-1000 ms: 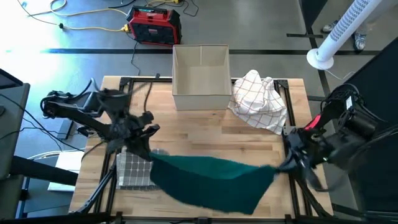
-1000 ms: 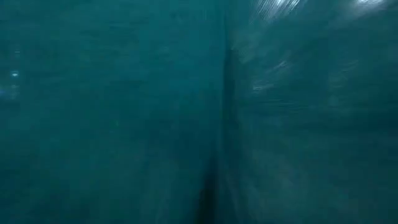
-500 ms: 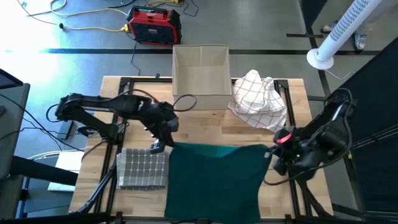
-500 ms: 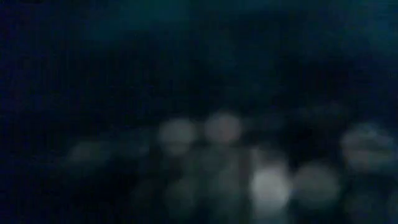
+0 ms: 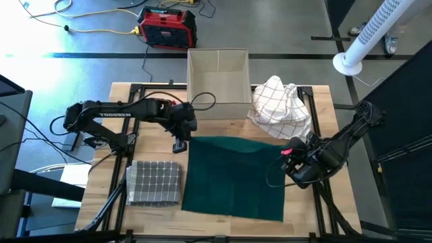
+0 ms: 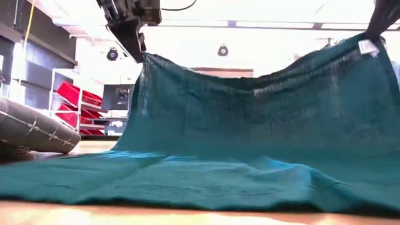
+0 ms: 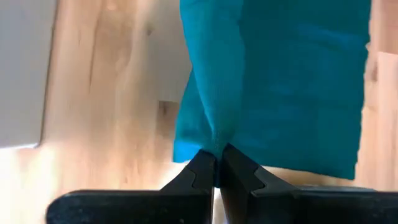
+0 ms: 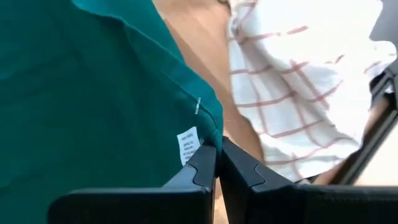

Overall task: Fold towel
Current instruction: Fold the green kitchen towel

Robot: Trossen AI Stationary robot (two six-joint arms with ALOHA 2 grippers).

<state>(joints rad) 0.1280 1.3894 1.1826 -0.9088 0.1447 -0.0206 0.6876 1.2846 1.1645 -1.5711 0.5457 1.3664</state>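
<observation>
A teal towel (image 5: 236,179) is spread over the table's near middle. Its near part lies flat on the wood, and its far edge (image 6: 250,87) is raised and sags between my two grippers. My left gripper (image 5: 181,143) is shut on the far left corner. My right gripper (image 5: 288,152) is shut on the far right corner, beside a small white label (image 8: 188,144). In the low view the left gripper (image 6: 134,44) comes in at the upper left and the right gripper (image 6: 382,28) at the upper right. My left gripper pinches the towel's far left corner (image 7: 211,142) between its two fingers, coming from above. The corner is gathered into a small fold and lifted off the table. The cloth slopes down from it to the flat near part. My right gripper pinches the towel's far right corner (image 8: 214,135) between its two fingers, right next to the label. The corner is held above the table. The cloth falls away from it toward the near part, which rests on the wood.
A folded grey checked cloth (image 5: 155,182) lies left of the towel. A crumpled white cloth with red checks (image 5: 280,108) sits at the far right, close to the right gripper. An open beige box (image 5: 217,81) stands at the far middle.
Both grippers have moved toward the table's far edge, shut on the towel's corners throughout. The towel, which hung stretched between the grippers near the near edge and covered the low camera, has been dragged onto the table and spread out, with its near part now flat.
</observation>
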